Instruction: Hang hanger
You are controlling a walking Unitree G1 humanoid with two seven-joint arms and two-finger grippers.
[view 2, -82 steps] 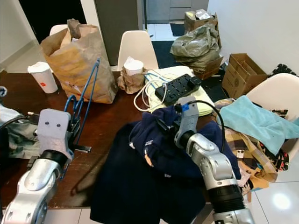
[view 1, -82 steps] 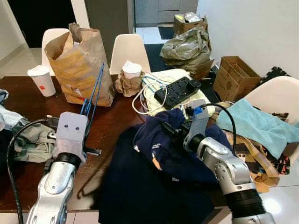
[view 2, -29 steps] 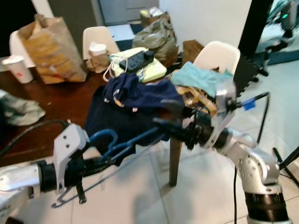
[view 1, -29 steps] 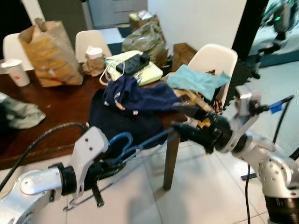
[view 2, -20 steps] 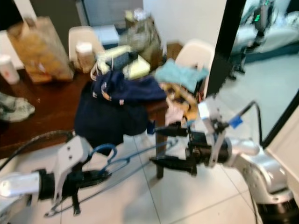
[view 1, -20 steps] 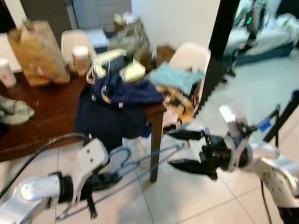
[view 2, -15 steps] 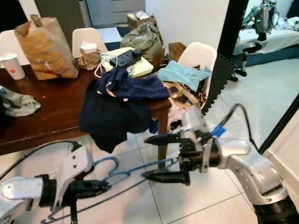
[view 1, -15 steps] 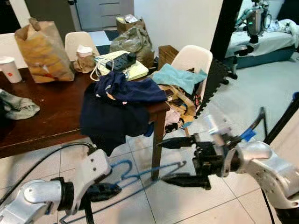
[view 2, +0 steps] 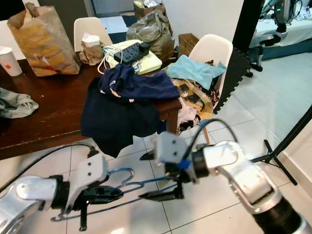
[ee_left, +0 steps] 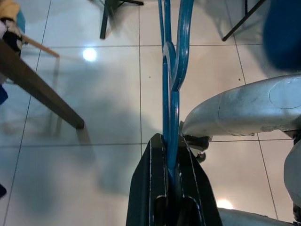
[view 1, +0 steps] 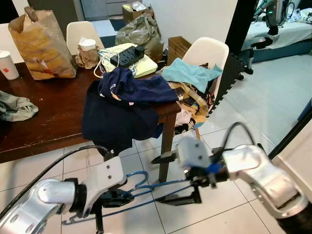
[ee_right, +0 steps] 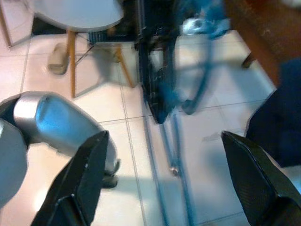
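Note:
A blue wire hanger hangs low over the tiled floor, and my left gripper is shut on it near the hook. The left wrist view has both black fingers pinched on the blue wire. My right gripper is open, its two long fingers spread wide. The far end of the hanger lies between them without touching. In the right wrist view the hanger runs between the spread fingertips, with the left gripper beyond.
A dark wooden table stands behind, with a navy garment draped over its corner. A paper bag, cups and a power strip sit on it. A white chair piled with clothes and a black post are to the right.
The camera has pulled back from the table. My left arm dropped low over the floor. My right gripper swung left, and its open fingers now straddle the hanger that my left gripper still holds.

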